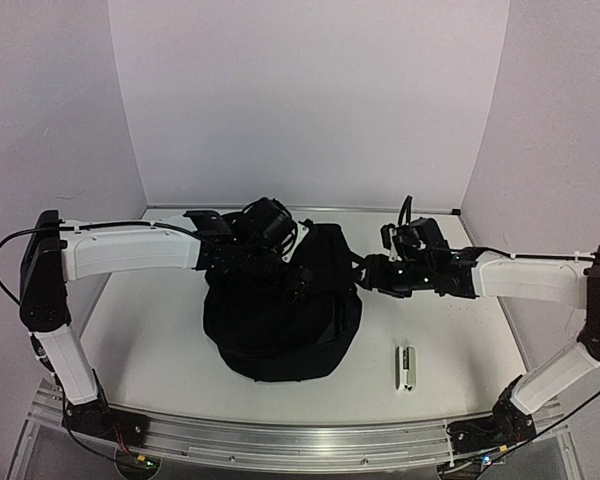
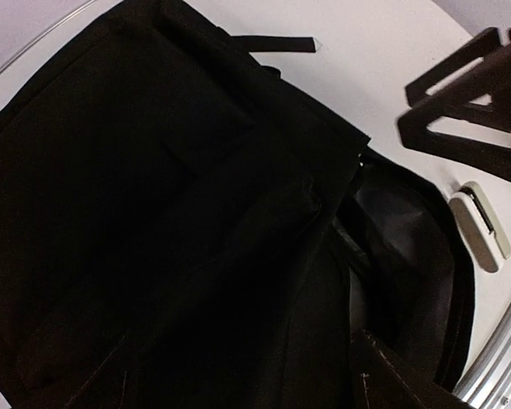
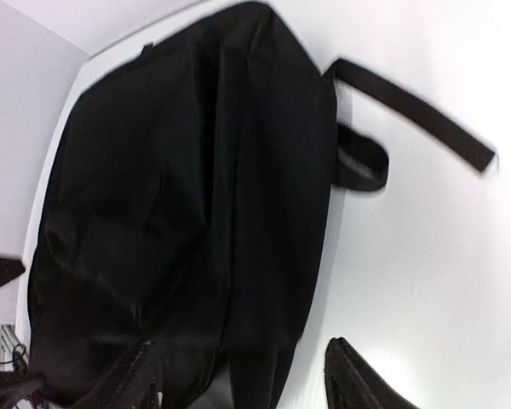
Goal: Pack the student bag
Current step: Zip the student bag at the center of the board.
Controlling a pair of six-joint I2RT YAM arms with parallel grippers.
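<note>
Bag [image 1: 280, 330]: black, soft, slumped at the middle of the table [image 1: 150, 340], between the two arms. Mouth open on the side toward the white item [image 1: 407, 365], grey lining [image 2: 404, 247] showing inside in the left wrist view; contents not discernible. One flat strap [image 3: 413, 106] stretched out loose on the table, a short loop [image 3: 362, 162] beside it at the bag's edge

Left pincer [image 2: 387, 230]: above the bag, reaching in from the left; fingers [image 2: 468, 85] spread wide apart, gripping nothing, with the open mouth and lining below the gap

Right pincer [image 1: 360, 268]: low at the bag's right flank, reaching in from the right; fingers [image 3: 358, 383] apart, a fold of bag fabric lying between them, bare table showing beside one finger, no clamp on the cloth; touching it or just clear, cannot tell

White item: small, oblong, with a dark slot along it, flat on the table right of the bag and nearer the front, apart from the bag and both pincers; kind not discernible

Rail [image 1: 280, 440]: aluminium, curved, along the near table edge, carrying both arm bases

Walls [image 1: 310, 100]: pale, plain, closing the table on three sides
</note>
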